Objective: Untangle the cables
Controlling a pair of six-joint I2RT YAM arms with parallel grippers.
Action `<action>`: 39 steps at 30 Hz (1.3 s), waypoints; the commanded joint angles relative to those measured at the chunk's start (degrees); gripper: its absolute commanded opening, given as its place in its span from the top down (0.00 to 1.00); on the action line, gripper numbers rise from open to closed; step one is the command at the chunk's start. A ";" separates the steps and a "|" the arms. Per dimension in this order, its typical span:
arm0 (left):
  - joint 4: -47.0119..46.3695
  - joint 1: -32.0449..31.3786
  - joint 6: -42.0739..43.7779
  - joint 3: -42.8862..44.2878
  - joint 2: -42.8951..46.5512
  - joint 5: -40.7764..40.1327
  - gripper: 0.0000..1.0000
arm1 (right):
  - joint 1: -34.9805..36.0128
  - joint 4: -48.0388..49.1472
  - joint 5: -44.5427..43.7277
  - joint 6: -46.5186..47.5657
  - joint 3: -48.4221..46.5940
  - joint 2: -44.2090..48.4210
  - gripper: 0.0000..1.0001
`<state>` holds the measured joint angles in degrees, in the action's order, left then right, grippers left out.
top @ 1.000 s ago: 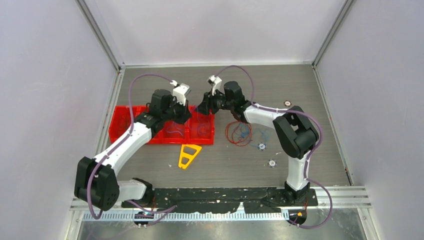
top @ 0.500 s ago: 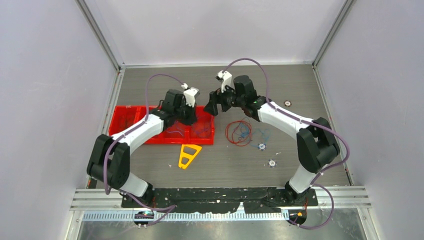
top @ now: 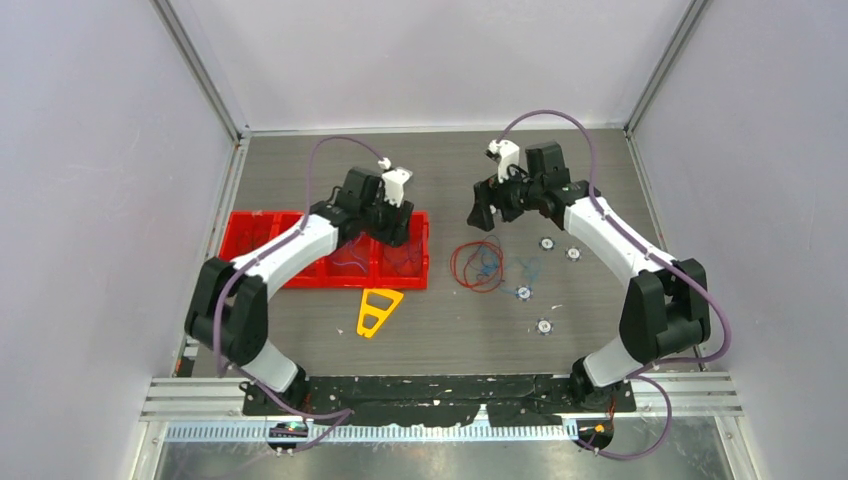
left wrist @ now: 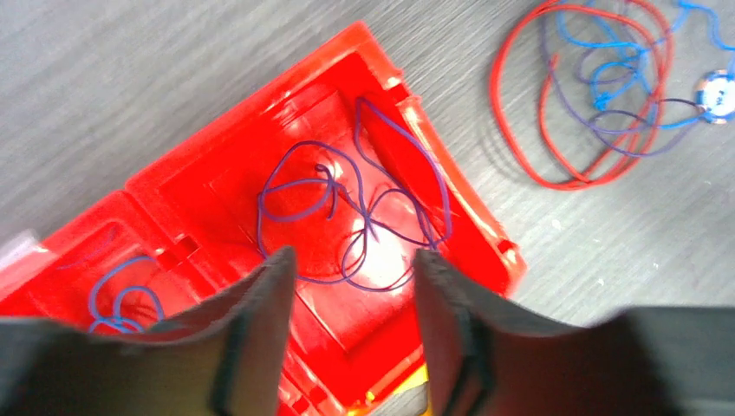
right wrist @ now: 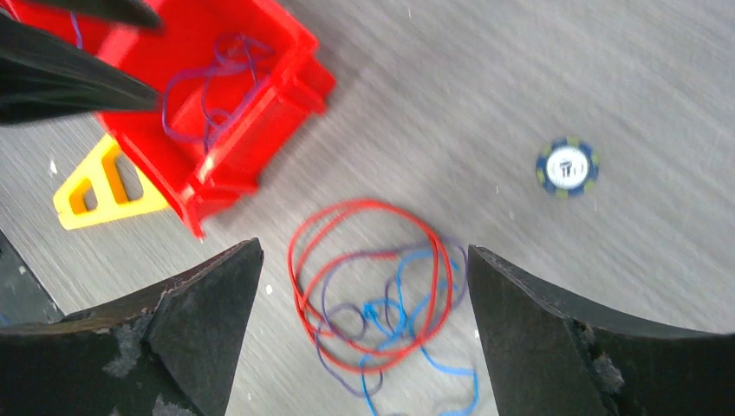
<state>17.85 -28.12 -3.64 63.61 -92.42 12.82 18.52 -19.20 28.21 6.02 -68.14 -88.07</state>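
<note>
left fingers [left wrist: 260, 329], spread and empty, hover over a purple cable [left wrist: 368, 230] in a red tray [left wrist: 451, 199]. right fingers [right wrist: 199, 303] gape above tangled cables [right wrist: 379, 314].

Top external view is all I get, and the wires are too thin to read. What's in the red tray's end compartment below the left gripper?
Observer: One purple cable, looped over itself, lies alone in that compartment of the red tray.
Operator: And the pile on the table?
Observer: A red cable rings intertwined blue and purple strands; none of them lies separate.
</note>
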 commanded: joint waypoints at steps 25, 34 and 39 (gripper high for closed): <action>-5.72 -3.41 13.30 0.75 14.05 11.05 0.00 | -2.53 -13.73 -9.21 11.78 1.57 -10.68 0.69; -5.80 -3.43 16.29 3.50 15.54 13.23 0.00 | -4.93 -11.73 3.94 9.99 4.18 11.19 0.95; -5.58 -3.46 19.56 7.17 15.08 19.30 0.00 | -5.07 -9.56 9.96 9.78 5.07 21.58 0.95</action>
<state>15.25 -31.48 12.08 65.89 -78.37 26.04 13.39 -31.62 30.50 16.40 -63.72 -73.54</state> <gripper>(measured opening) 0.994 0.060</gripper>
